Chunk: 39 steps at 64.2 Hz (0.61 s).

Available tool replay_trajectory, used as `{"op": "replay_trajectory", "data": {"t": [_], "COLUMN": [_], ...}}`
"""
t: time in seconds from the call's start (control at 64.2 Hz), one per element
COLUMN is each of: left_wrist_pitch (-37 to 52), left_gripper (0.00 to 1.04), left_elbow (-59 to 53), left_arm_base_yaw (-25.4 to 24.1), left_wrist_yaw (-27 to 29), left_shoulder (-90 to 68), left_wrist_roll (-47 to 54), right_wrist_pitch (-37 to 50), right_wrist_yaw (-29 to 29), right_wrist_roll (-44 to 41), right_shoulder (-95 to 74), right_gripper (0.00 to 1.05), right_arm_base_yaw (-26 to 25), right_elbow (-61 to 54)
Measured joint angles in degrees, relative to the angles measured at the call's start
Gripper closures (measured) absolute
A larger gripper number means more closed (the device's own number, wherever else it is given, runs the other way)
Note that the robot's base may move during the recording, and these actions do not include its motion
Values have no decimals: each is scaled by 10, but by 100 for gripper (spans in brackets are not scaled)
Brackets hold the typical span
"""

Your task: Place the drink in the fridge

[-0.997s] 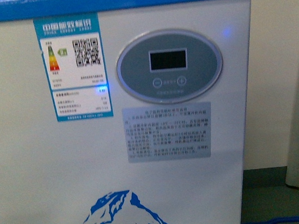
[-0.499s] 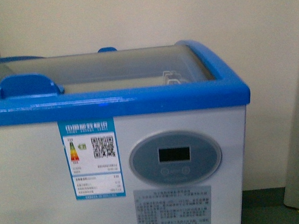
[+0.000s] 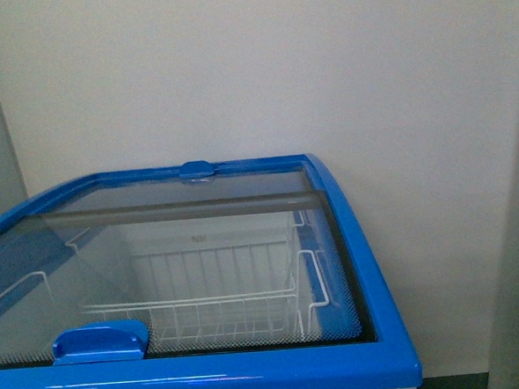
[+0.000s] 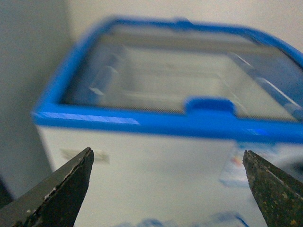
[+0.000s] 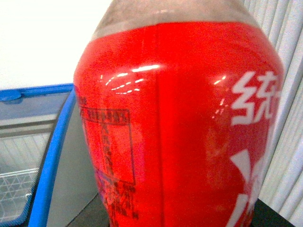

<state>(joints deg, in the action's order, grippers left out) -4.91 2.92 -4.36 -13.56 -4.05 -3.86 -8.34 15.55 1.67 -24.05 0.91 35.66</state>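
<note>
From the front, the fridge (image 3: 375, 355) fills the lower half against a pale wall (image 3: 322, 67). Its glass lid (image 3: 227, 240) lies inside the blue rim, with a blue handle (image 3: 99, 342) at the near left edge and the white wire basket (image 3: 221, 294) visible through the glass; neither arm shows here. In the left wrist view the left gripper (image 4: 166, 153) is spread wide and holds nothing: its dark fingertips (image 4: 66, 189) sit at either side of the blurred fridge (image 4: 118, 165), whose handle (image 4: 209, 105) shows between them. In the right wrist view the drink (image 5: 180, 132) crowds the frame, with a red wrap, white characters and brown above. It is outside the fridge, whose rim (image 5: 52, 156) and basket corner (image 5: 12, 194) lie behind it. The right gripper grips it, its dark fingertips showing at the bottom on either side.
</note>
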Motion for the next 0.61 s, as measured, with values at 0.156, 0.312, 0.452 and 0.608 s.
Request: {"op": "replay_trajectory", "data": {"t": [0.156,0.312,0.452,0.608], "left_wrist_pitch": [103,263,385,467], "left_gripper": [8,8,8,8], "left_elbow": [37,93,139,179], "left_arm_base_yaw": [-95,-130,-135,-127], "left_wrist_yaw": [-239,-307,-361,-405], "left_shoulder": [-191,-348,-477,-614], "left_wrist_roll": [-21,41,158,363], "right_wrist_pitch": [0,0,0,0], "right_wrist_yaw": [-1,1,-1,0], "right_wrist_roll": [0,0,0,0], "right_shoulder": [0,0,0,0], "right_gripper": [68,68,68,68], "right_arm_base_yaw": [1,1,1,1], "right_elbow": [0,0,0,0]}}
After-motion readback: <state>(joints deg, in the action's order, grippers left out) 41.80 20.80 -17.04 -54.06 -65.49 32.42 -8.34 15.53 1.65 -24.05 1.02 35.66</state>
